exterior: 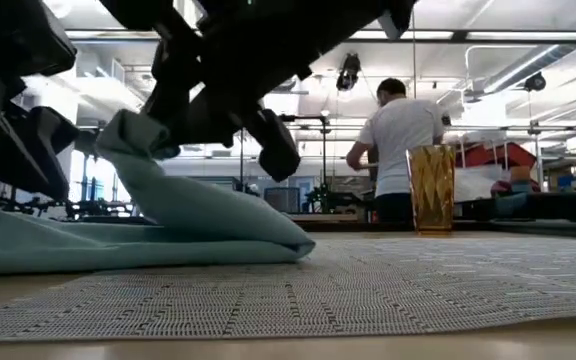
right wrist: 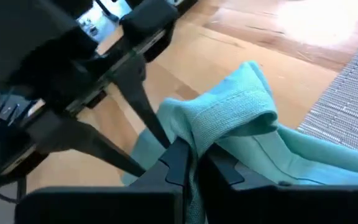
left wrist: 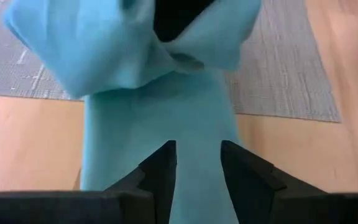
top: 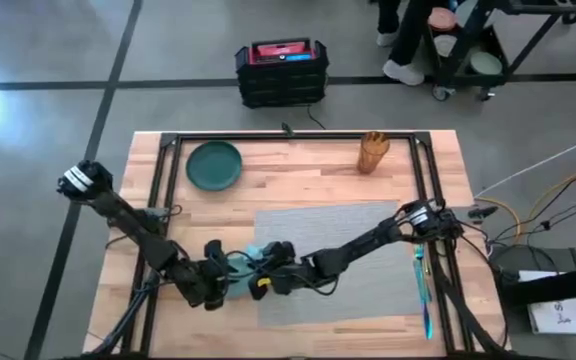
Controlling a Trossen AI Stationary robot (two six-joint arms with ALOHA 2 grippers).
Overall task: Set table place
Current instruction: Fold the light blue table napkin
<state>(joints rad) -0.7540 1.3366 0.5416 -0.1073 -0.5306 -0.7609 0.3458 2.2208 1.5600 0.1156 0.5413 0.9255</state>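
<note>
The teal napkin lies bunched at the left edge of the grey placemat, partly on the wooden table. My right gripper reaches in from the right and is shut on a raised fold of the napkin. My left gripper comes from the left and stands open low over the napkin's near-left part. I cannot tell whether its fingertips touch the cloth. In the low view the napkin rises to a peak under the dark arms. My right gripper pinches a doubled-over fold of the napkin with its hemmed edge between its two fingers, several layers together. The fingers come slanting down from the table's right. The held fold is raised, and the rest of the cloth slopes down onto the table and the placemat's edge.
A dark green plate sits at the far left and an amber cup at the far right. Cutlery with blue handles lies right of the placemat. A person stands in the room beyond the table.
</note>
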